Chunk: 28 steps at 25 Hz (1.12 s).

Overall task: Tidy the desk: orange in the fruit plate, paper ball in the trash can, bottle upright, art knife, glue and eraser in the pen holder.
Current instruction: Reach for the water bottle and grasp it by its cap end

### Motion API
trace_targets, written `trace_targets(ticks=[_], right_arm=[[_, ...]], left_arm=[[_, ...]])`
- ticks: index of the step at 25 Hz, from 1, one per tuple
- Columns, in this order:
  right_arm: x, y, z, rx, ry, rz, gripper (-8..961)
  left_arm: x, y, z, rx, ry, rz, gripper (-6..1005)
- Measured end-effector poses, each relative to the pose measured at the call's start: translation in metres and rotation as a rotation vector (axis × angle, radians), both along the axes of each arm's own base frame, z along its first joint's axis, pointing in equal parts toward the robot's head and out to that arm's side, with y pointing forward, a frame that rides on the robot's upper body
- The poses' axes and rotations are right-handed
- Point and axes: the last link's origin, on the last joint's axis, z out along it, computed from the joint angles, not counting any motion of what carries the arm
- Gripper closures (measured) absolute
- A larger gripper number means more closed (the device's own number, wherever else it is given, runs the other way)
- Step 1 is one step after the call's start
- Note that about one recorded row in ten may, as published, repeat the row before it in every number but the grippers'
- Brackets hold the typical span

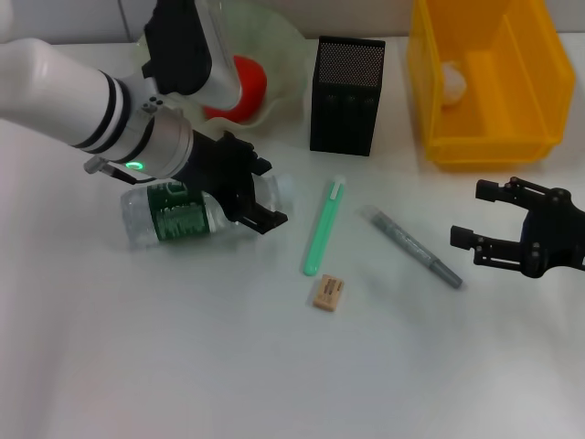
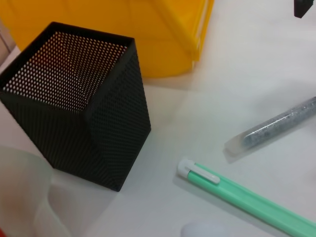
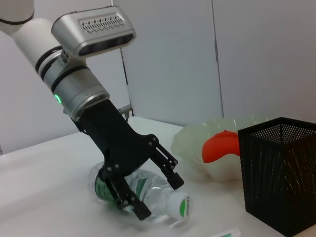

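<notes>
I have the left gripper (image 1: 259,196) down over the bottle (image 1: 174,215), which lies on its side on the surface (image 1: 183,347) at about nine o'clock in my head view, and its fingers (image 3: 170,170) are spread wide to either side of the bottle's neck without pinching it. The right gripper (image 1: 489,222) hangs at three o'clock with its fingers apart and nothing between them. The orange (image 1: 247,84) sits in the fruit plate (image 1: 279,64) at eleven o'clock, the paper ball (image 1: 453,82) lies in the trash can (image 1: 530,73) at one o'clock, the pen holder (image 1: 345,96) stands at twelve, and the eraser (image 1: 328,293) lies near the centre.
</notes>
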Motion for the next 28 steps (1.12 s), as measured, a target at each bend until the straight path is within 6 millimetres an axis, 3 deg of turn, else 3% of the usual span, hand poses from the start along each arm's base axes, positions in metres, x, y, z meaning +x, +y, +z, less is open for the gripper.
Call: trace_targets(ticks=[15, 28], right_arm=[[0.0, -0.001, 0.0, 0.001, 0.0, 0.0, 157], [-0.001, -0.001, 0.001, 0.0, 0.008, 0.004, 160]], left_arm=[[0.0, -0.001, -0.014, 0.001, 0.052, -0.039, 291], [0.004, -0.003, -0.02, -0.002, 0.087, -0.068, 497]])
